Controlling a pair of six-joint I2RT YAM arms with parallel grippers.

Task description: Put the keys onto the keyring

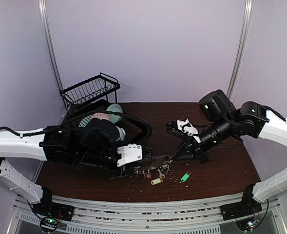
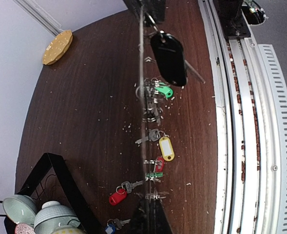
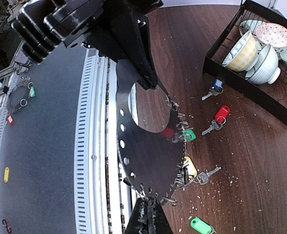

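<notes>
The keyring [image 3: 150, 161] is a large flat dark metal plate with holes along its rim, and it hangs on edge between my two arms. My right gripper [image 3: 152, 201] is shut on its near rim. My left gripper [image 2: 151, 207] is shut on the opposite rim, where the keyring [image 2: 143, 117] shows as a thin vertical line. Several keys dangle from that rim, with a black tag [image 2: 168, 58]. A red-tagged key [image 2: 118, 196], a yellow-tagged key and a blue-tagged key [image 3: 216, 85] lie loose on the table. A green-tagged key [image 1: 184, 177] lies near the front.
A black dish rack [image 1: 90, 90] with bowls [image 3: 260, 48] stands at the back left. A yellow-orange plate [image 2: 57, 47] lies at the table's far edge. The metal rail [image 2: 240, 146] runs along the table's near edge. Small crumbs dot the brown tabletop [image 1: 221, 165].
</notes>
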